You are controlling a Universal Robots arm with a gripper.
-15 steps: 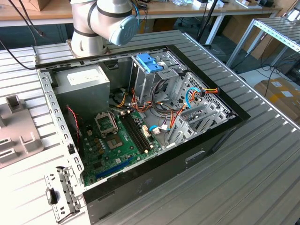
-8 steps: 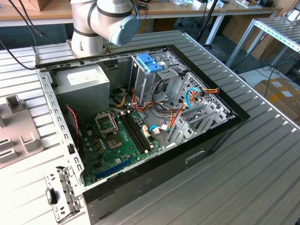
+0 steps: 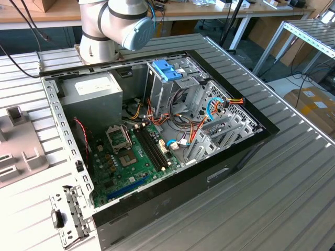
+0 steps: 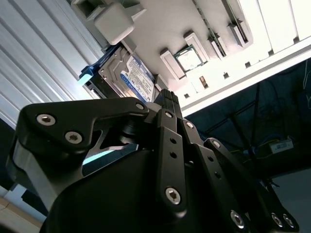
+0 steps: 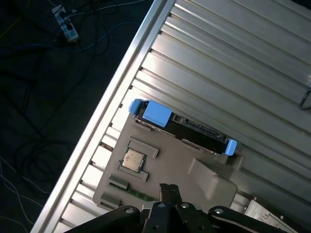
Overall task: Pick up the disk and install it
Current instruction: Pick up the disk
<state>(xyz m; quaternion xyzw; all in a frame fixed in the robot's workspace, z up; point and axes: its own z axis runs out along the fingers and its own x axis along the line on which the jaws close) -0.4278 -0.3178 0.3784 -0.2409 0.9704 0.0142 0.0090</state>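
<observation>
Beyond the hand (image 5: 169,188), closed on nothing, disk (image 5: 194,130) lies apart on beige holder (image 5: 170,165).

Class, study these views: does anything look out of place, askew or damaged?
Nothing looks damaged or spilled. The disk sits outside the open computer case, along the edge of a grey fixture on the table, and a loose metal bracket lies on the table beside the case's corner.
</observation>
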